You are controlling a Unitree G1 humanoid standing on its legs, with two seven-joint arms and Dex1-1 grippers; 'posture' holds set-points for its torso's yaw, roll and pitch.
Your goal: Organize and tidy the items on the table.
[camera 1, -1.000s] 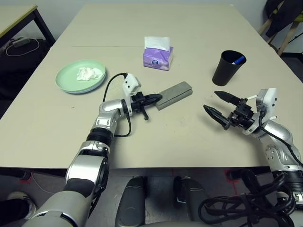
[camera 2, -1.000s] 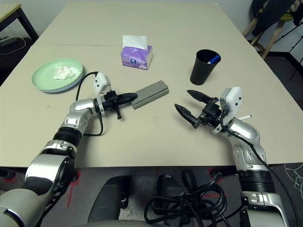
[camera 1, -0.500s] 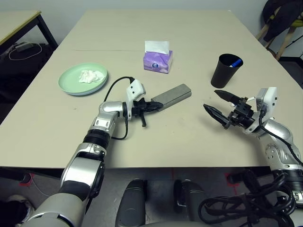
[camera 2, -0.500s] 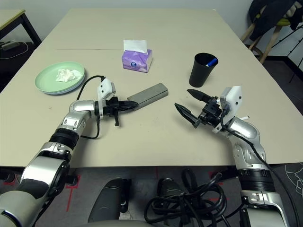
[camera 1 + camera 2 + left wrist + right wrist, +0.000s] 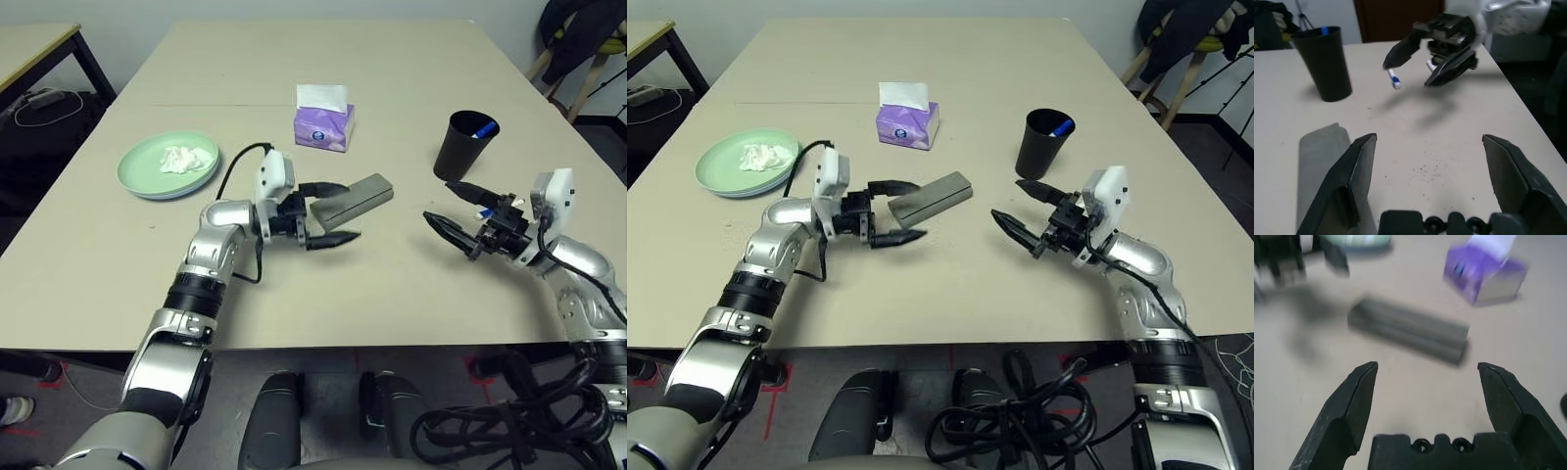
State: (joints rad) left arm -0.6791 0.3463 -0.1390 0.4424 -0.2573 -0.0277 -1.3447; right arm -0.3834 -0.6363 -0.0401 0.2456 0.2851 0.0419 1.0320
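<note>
My left gripper [image 5: 333, 211] gapes wide and empty at the near end of the grey oblong glasses case [image 5: 356, 197] lying mid-table, so I should straddle that end squarely before closing; right gripper [image 5: 458, 210] wide, empty

A plain office or lab room. A large beige table [image 5: 411, 59] fills the middle of the frame, with a second smaller desk [image 5: 34, 39] on black legs at the upper left and grey floor around both. Cables and a power strip [image 5: 44, 98] lie on the floor under that desk. At the upper right stands a wood-legged chair [image 5: 583, 44] with dark clothing hung over it. Black cables [image 5: 509, 416] coil on the floor at the lower right.
</note>
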